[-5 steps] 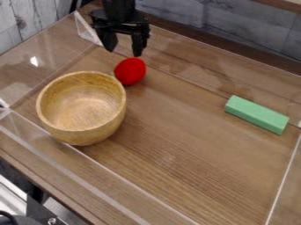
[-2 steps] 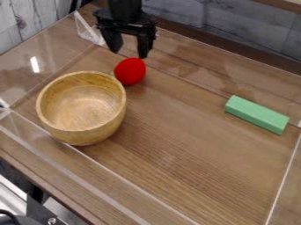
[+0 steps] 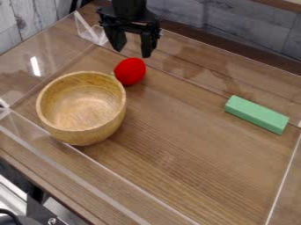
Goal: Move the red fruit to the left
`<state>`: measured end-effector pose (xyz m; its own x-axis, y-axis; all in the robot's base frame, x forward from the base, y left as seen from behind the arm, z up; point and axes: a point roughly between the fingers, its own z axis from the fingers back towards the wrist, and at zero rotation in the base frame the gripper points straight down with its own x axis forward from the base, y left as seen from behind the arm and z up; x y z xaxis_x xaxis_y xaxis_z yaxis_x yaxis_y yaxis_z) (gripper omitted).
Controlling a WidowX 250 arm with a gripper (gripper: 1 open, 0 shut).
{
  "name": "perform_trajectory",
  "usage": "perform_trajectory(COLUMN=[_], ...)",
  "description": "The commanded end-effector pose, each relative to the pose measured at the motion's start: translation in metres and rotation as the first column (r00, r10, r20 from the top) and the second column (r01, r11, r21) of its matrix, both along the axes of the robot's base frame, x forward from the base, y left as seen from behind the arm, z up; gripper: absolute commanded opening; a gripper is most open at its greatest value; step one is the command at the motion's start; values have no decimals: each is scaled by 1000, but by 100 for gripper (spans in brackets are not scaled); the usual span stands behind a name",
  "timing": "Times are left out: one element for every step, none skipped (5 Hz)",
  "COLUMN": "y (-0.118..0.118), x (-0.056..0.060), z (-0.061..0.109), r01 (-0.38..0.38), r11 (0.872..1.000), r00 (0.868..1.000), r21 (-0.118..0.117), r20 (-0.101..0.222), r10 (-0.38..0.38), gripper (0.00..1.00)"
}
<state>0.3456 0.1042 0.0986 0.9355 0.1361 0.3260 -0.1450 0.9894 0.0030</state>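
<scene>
The small round bright red fruit [image 3: 129, 71] rests on the brown wooden table [image 3: 188, 114] in the upper left of the frame, near the rim of the round light wooden bowl [image 3: 83, 107]; a descent off-centre could cause it to roll, and a sideways push could drive it against that rim. The black metal claw [image 3: 127, 39] appears to have its fingers apart above the fruit, with nothing visible between them; contact with the fruit cannot be confirmed.

The robot's hand [image 3: 128, 44] was black and dark, with angular, blocky parts and small pale patches between them. The finer details were too small to tell.
</scene>
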Motion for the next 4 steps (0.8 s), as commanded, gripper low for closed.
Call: perform_trajectory(y=[-5,-9,-11,-13], x=[1,0,-1,-1], z=[25,23,21,18], r01=[10,22,29,37], r11=[1000,999,999,998], r00=[998,998,998,999], r21=[28,33,37,42], r20=[60,54,46,38], r10=[-12,-24,-31,-38], gripper=[100,100,100,100])
